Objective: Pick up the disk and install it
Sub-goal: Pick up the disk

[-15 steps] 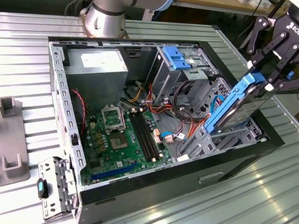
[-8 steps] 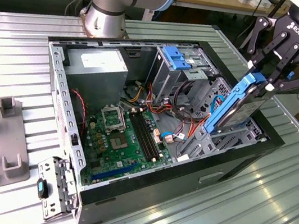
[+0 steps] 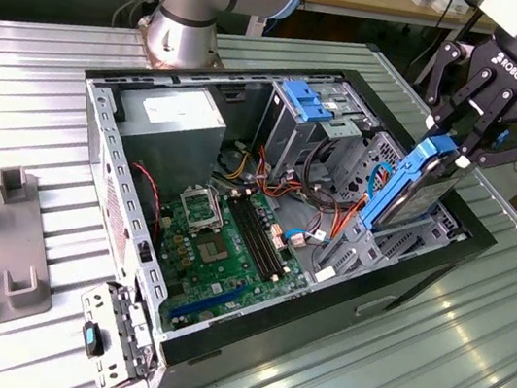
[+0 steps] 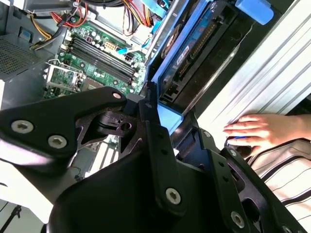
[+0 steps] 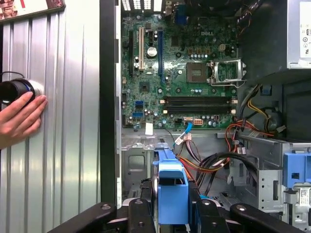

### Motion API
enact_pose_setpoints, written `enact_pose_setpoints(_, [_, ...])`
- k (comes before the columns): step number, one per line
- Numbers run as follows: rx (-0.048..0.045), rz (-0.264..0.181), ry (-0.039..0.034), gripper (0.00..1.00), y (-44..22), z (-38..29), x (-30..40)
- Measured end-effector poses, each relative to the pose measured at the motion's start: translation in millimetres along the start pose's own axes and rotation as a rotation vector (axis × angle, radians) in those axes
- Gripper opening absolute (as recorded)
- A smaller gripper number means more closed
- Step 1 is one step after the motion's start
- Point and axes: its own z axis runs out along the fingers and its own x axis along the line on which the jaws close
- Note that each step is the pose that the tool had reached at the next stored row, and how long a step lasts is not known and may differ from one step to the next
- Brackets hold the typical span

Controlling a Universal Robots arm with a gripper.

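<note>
The arm's black gripper (image 3: 450, 151) is clenched on the upper end of the disk (image 3: 414, 191), a flat rectangular grey-metal hard drive framed by a bright blue plastic carrier. In the exterior view the disk stands steeply tilted. Its lower end is down inside the open black-and-grey desktop computer case (image 3: 315, 336), at the end of the case toward the exterior view's right, and its upper end rises above the case rim. A green motherboard (image 3: 230, 249) lies on the case floor, with a grey boxy power supply (image 3: 173, 122) beside it. A fixed blue plastic latch (image 3: 305, 98) tops the metal drive cage. The case lies on a ribbed silver metal table (image 3: 426, 378). In the first wrist view a person's hand (image 5: 19, 119) rests on that table beside the case.
</note>
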Motion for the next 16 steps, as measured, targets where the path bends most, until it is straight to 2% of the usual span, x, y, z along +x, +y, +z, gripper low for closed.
enact_pose_setpoints(6, [-0.0003,0.001,0.0001,0.37,1.4,1.4,0.1])
enact_pose_setpoints(10, [-0.0018,0.002,0.0002,0.37,1.6,14.5,0.6])
enact_pose_setpoints(16, [-0.0019,0.002,0.0004,0.37,1.5,27.8,2.5])
